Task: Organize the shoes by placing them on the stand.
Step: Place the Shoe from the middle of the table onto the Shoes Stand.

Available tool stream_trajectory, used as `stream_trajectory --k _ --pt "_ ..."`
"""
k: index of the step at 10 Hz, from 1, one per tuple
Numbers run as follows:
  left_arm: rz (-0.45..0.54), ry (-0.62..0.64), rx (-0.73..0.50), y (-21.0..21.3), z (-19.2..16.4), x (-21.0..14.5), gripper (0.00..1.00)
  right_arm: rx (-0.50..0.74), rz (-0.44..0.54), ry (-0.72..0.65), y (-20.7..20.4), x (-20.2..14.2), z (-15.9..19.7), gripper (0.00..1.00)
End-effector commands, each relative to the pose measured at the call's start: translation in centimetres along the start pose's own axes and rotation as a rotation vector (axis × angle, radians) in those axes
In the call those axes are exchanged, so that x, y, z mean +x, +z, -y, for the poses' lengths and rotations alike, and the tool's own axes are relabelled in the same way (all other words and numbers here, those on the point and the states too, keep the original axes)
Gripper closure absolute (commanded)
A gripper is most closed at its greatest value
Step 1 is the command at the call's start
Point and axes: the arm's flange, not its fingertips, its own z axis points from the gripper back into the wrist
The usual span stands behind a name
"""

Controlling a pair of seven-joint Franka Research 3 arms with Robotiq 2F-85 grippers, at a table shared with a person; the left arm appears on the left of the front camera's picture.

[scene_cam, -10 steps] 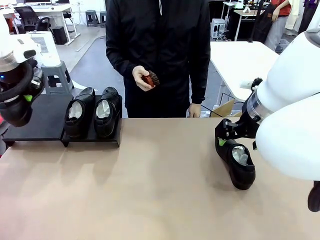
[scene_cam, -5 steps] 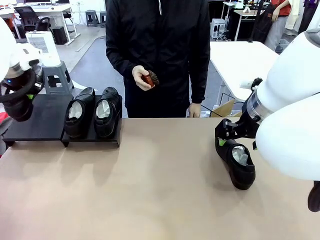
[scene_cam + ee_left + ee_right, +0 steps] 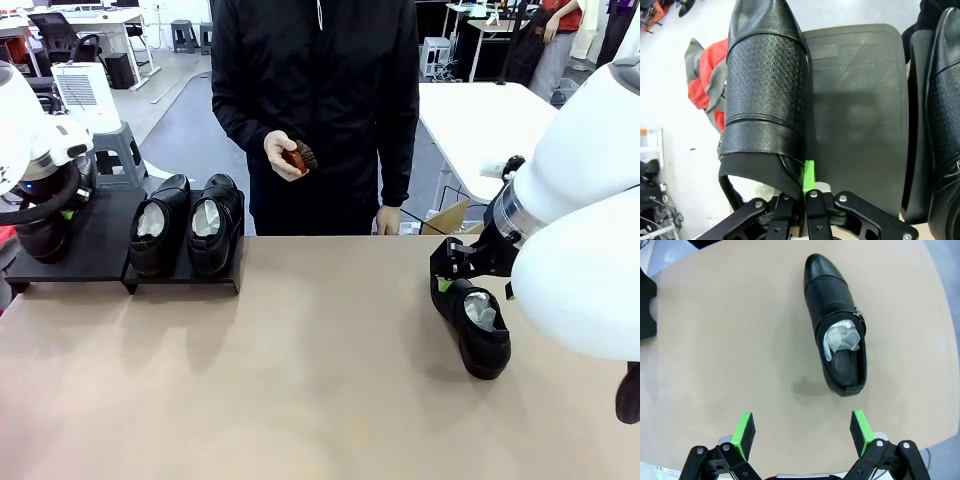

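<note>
Our left end effector (image 3: 805, 200) is clenched on the third dress shoe (image 3: 765, 95) over the stand (image 3: 855, 115) at the frame's left, so lowering it comes next; the right end effector (image 3: 802, 432) hangs released above the last shoe (image 3: 837, 325).

An open lab or office floor — white worktables (image 3: 485, 120) stand across grey flooring, office chairs (image 3: 55, 35) and grey stools (image 3: 118, 152) behind, an air purifier (image 3: 88, 95) nearby — robot workspace.
</note>
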Motion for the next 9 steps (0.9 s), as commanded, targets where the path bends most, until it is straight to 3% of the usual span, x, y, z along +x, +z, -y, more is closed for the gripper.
stream_trajectory --k 1,7,9 --pt "0.036 -0.008 0.035 0.1 0.4 -0.4 1.0 0.014 0.006 0.009 -0.2 0.2 -0.1 0.0" --pt "0.03 0.039 0.035 -1.9 0.3 -1.4 1.0 0.014 0.006 0.009 -0.2 0.2 -0.1 0.0" --pt "0.065 0.088 0.028 -1.7 -0.1 -1.6 0.91 0.014 0.006 0.009 -0.2 0.2 -0.1 0.0"
